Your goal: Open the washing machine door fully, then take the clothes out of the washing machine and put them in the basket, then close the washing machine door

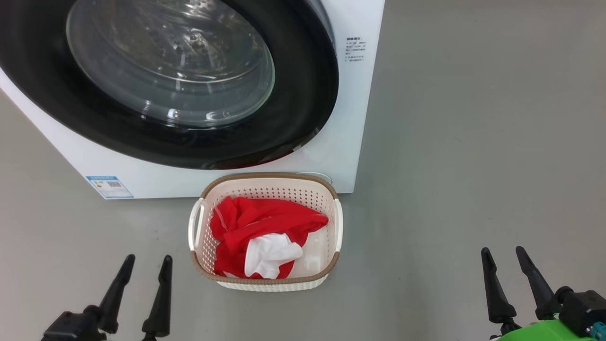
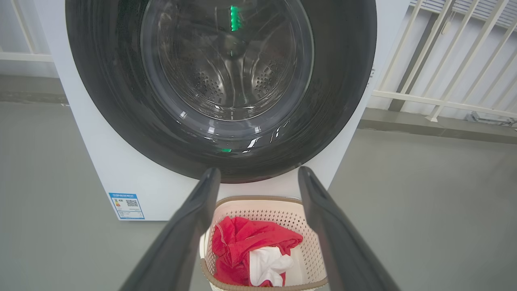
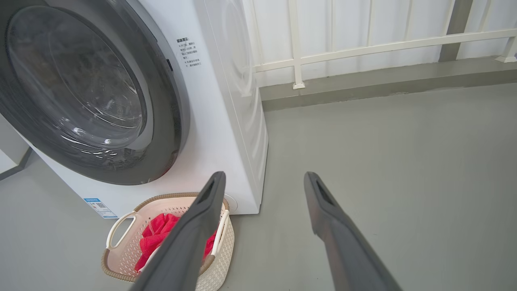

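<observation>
Two grippers are hanging low over the grey floor [image 1: 473, 166], one on each side of the basket [image 1: 270, 176] and both well apart from it. The left gripper [image 1: 147, 259] is holding its fingers spread with nothing between them. The right gripper [image 1: 503, 250] is likewise gaping wide and carrying nothing.

The basket is sitting on the floor just in front of the washer [image 1: 362, 94], below the lower right of the door [image 1: 303, 94]. The clothes [image 1: 265, 222] are lying bunched inside the basket, red fabric on top and a white part showing towards the near side.

The door is lying flat against the washer's front, shut as far as the views are showing. Through its glass the steel drum [image 2: 230, 72] is showing. A blue sticker [image 1: 109, 186] is sitting low on the washer's front, left of the basket. A white railing [image 3: 363, 48] is running along the wall behind.
</observation>
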`<state>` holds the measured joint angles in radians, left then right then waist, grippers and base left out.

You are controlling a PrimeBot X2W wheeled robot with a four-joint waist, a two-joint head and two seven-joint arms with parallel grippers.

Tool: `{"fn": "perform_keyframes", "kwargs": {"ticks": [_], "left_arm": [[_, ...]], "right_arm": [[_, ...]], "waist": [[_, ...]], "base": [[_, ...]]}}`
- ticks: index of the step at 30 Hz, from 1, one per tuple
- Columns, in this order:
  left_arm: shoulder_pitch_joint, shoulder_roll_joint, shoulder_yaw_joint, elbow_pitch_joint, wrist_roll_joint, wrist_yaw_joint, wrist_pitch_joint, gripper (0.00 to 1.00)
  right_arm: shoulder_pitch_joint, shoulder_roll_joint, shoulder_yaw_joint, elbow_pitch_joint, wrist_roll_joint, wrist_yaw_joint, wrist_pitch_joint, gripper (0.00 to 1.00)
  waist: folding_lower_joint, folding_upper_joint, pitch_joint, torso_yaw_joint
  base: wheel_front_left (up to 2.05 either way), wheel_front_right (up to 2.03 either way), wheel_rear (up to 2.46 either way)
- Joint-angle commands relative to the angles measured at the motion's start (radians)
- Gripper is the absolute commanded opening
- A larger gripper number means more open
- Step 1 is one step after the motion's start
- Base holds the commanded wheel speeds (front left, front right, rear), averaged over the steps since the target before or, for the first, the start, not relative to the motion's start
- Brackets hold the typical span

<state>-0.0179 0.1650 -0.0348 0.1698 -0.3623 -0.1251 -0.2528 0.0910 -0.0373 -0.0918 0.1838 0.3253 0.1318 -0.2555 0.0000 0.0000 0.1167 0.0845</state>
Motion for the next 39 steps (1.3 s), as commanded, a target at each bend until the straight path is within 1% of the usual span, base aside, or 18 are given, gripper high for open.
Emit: {"fn": "perform_keyframes", "kwargs": {"ticks": [1, 5, 6, 12, 14, 18, 19, 23, 39], "left_arm": [[-0.020, 0.015, 0.038, -0.029, -0.006, -0.006, -0.009, 1.00], [-0.019, 0.016, 0.039, -0.025, -0.013, -0.006, -0.009, 1.00], [0.000, 0.000, 0.000, -0.001, -0.011, 0.000, 0.000, 0.00], [0.003, -0.036, -0.015, 0.061, -0.016, 0.002, 0.007, 0.00], [0.002, -0.036, -0.014, 0.060, -0.037, 0.001, 0.012, 0.00], [0.001, -0.037, -0.010, 0.059, -0.078, 0.001, 0.022, 0.00], [0.001, -0.037, -0.009, 0.059, -0.088, 0.001, 0.024, 0.00], [-0.003, -0.038, -0.006, 0.061, -0.129, 0.001, 0.034, 0.00], [-0.016, -0.044, 0.008, 0.065, -0.293, 0.000, 0.075, 0.00]], "right_arm": [[-0.013, -0.013, 0.016, -0.027, 0.012, -0.001, -0.006, 1.00], [-0.010, -0.013, 0.014, -0.028, 0.013, -0.001, -0.006, 1.00], [0.000, 0.000, -0.002, -0.001, 0.000, 0.000, 0.000, 0.00], [0.009, 0.018, 0.008, 0.065, 0.004, 0.000, 0.001, 0.00], [0.008, 0.016, 0.009, 0.061, 0.026, 0.000, 0.006, 0.00], [0.003, 0.014, 0.011, 0.059, 0.069, 0.000, 0.016, 0.00], [0.002, 0.013, 0.012, 0.060, 0.080, 0.000, 0.018, 0.00], [-0.007, 0.010, 0.013, 0.062, 0.123, 0.000, 0.028, 0.00], [-0.035, 0.000, 0.018, 0.063, 0.295, 0.000, 0.068, 0.00]], "waist": [[0.0000, 0.0000, -0.002, 0.002], [0.0000, 0.0000, -0.008, 0.004], [0.0000, 0.0000, -0.008, 0.003], [0.0000, 0.0000, -0.009, 0.004], [0.0001, 0.0000, -0.009, 0.003], [0.0022, 0.0000, -0.016, -0.001], [0.0022, 0.0000, -0.017, -0.001], [0.0002, 0.0000, -0.019, -0.004], [0.0000, 0.0000, -0.032, -0.016]], "base": [[0.00, 0.00, 0.00], [0.00, 0.00, 0.00], [0.00, 0.00, 0.00], [0.00, 0.00, 0.00], [0.00, 0.00, 0.00], [0.00, 0.00, 0.00], [0.00, 0.00, 0.00], [0.00, 0.00, 0.00], [0.00, 0.00, 0.00]]}}
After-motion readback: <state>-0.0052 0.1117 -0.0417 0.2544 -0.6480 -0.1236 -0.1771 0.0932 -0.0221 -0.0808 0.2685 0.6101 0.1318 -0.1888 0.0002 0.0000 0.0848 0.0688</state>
